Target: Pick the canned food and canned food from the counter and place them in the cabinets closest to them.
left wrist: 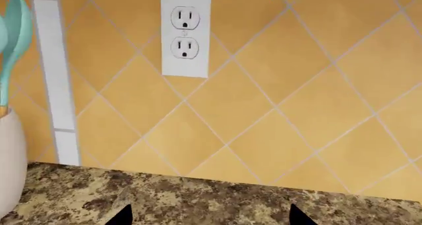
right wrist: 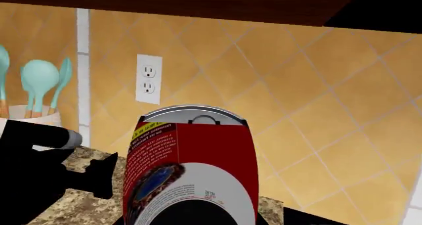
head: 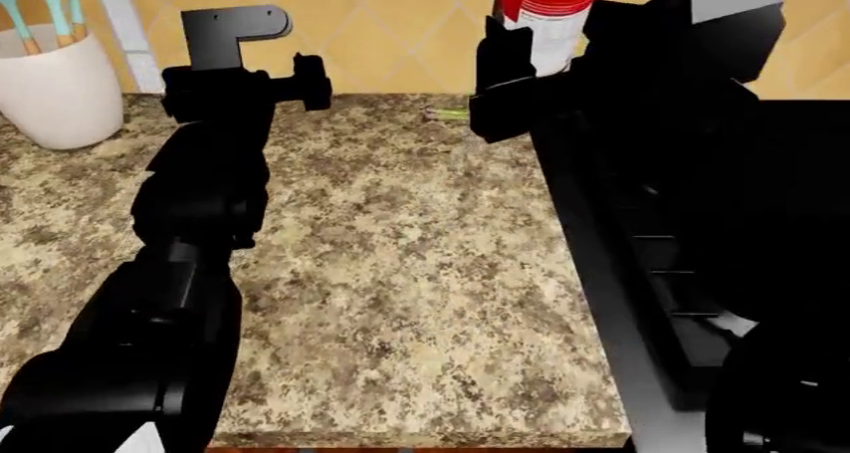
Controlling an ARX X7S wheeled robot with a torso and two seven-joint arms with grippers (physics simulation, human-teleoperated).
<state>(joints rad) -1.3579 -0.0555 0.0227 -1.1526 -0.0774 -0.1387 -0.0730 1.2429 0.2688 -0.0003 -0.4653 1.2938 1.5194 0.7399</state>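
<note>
Red-and-white can: clamped upright in right hand, lifted clear of worktop, beside stove, likely bound for a cabinet | left hand: empty, fingers apart, facing outlet | yellow tin: unseen.

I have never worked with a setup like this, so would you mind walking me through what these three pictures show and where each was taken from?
These are simulator renders of a wheeled robot with two black arms. The head view looks down over both arms onto a speckled granite counter. The other two pictures come from cameras near each gripper.

The right gripper holds a can of food with a red and white label and a silver lid, lifted above the counter; it takes up the lower middle of the right wrist view. The left gripper holds nothing; only its two dark fingertips show, spread apart, facing the tiled wall and an outlet.

A white jar of teal utensils stands at the counter's back left corner. The black stove lies to the counter's right.
</note>
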